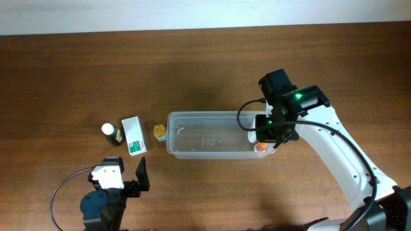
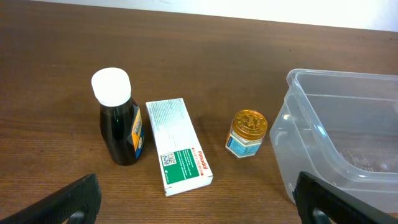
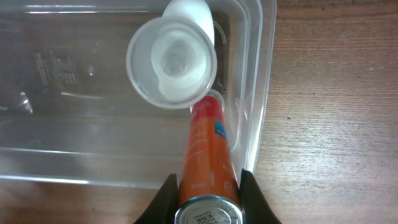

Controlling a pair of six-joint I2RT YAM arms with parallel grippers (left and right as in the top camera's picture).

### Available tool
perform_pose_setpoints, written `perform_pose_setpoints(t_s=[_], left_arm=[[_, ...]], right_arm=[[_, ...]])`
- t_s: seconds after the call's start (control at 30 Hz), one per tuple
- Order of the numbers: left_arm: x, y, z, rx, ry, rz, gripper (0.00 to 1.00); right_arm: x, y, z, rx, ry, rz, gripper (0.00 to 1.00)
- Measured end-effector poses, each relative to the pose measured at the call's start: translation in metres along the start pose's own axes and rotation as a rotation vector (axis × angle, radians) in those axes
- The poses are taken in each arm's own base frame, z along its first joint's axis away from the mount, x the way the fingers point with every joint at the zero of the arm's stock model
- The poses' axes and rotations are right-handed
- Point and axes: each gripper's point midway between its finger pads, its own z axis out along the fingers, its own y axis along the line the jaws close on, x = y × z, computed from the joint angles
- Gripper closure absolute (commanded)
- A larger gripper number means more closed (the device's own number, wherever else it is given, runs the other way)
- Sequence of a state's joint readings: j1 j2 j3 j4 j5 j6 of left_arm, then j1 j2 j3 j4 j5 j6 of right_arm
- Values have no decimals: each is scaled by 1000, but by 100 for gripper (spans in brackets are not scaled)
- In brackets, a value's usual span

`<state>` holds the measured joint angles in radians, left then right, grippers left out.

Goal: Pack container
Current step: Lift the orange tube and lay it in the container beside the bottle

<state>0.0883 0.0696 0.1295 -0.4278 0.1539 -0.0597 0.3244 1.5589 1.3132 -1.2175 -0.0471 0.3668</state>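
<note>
Right hand (image 3: 208,186) pinches orange tube (image 3: 204,143) by its base, nose angled into right-end corner of bin (image 1: 212,117), likely to slot it beside white bottle (image 3: 172,62).
Bin sits mid-worktop (image 1: 64,77).
Left hand (image 2: 198,200) spread wide, empty, facing dark bottle (image 2: 121,134), box (image 2: 177,146), jar (image 2: 247,134) left of bin (probably next picks).
Count: one of each; white bottle inside bin, three items outside.

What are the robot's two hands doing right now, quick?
Left gripper: open, holding nothing.
Right gripper: closed on the orange bottle, whose far end is inside the container.
</note>
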Motion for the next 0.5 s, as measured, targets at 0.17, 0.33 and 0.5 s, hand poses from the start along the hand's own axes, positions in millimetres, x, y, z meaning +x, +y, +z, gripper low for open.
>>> perform_pose_setpoints(t_s=[0.17,0.33,0.5], left_arm=[[0,0,0,0,0,0,0],[0,0,0,0,0,0,1],[0,0,0,0,0,0,1]], right_arm=[[-4,1,7,-8,-21,-1,92],[-3,0,15,-8,-19,-1,86],[-5,1,15,-11,-29,-5,55]])
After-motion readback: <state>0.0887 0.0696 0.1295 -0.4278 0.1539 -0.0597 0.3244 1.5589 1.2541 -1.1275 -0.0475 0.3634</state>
